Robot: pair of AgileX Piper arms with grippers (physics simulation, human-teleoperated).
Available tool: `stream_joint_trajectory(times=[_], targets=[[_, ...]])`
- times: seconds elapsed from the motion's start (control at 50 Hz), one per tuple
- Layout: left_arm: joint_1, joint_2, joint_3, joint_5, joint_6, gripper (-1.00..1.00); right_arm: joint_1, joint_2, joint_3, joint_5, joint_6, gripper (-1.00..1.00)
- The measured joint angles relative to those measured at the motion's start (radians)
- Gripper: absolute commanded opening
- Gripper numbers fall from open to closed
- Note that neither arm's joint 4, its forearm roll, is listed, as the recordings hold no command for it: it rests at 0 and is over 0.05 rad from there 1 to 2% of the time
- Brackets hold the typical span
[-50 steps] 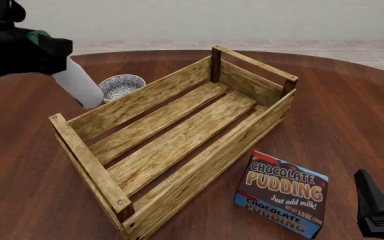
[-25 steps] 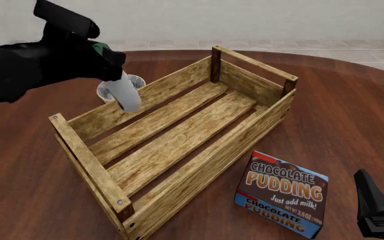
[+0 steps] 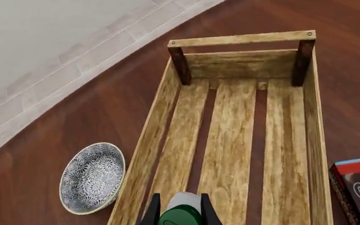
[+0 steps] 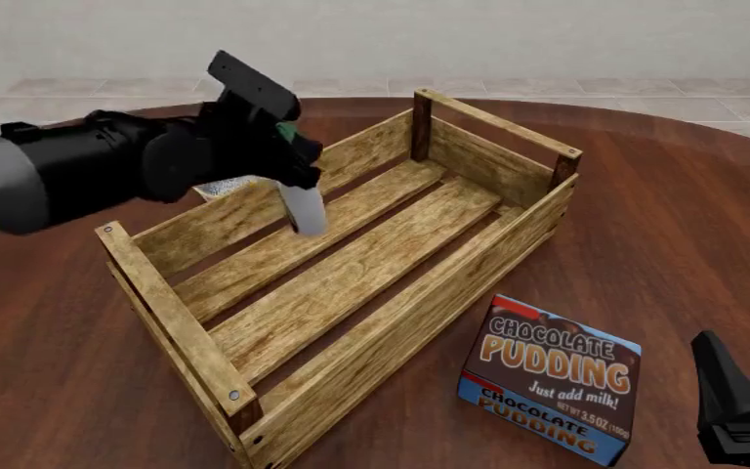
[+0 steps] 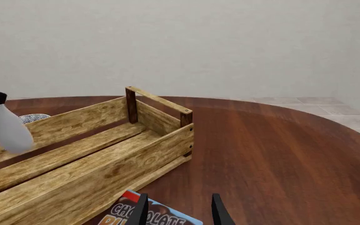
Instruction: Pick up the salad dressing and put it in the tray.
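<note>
Two end effectors | left end effector (image 4: pixel 290 147) clamped on salad dressing (image 4: pixel 304 208) (cap up), upper left, over tray (image 4: pixel 389 322) | right end effector (image 5: pixel 178 209) fingers apart, lower right, near tabletop (image 4: pixel 687 234)

I'm at a round table (image 4: pixel 687 215) with a dark reddish-brown wood top, glossy, grain running across it. Its curved far edge shows in the front view and my right wrist view. Beyond the edge there's a floor (image 4: pixel 349 86) of pale beige tiles with thin grout lines. A plain off-white wall (image 4: pixel 479 39) closes off the far side, bare and flat. Light is soft and even, shadows on the tabletop faint.
</note>
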Motion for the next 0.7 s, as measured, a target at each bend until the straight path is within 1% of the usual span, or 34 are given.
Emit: stream_joint_trajectory(times=[0.36,0.7], targets=[[-0.033,0.165,-0.057,-0.042,0.014,-1.0,0.0,0.0,0.0,0.0,0.0,1.0],[-0.051,0.252,-0.052,-0.074,0.012,-1.0,0.0,0.0,0.0,0.0,0.0,1.0]])
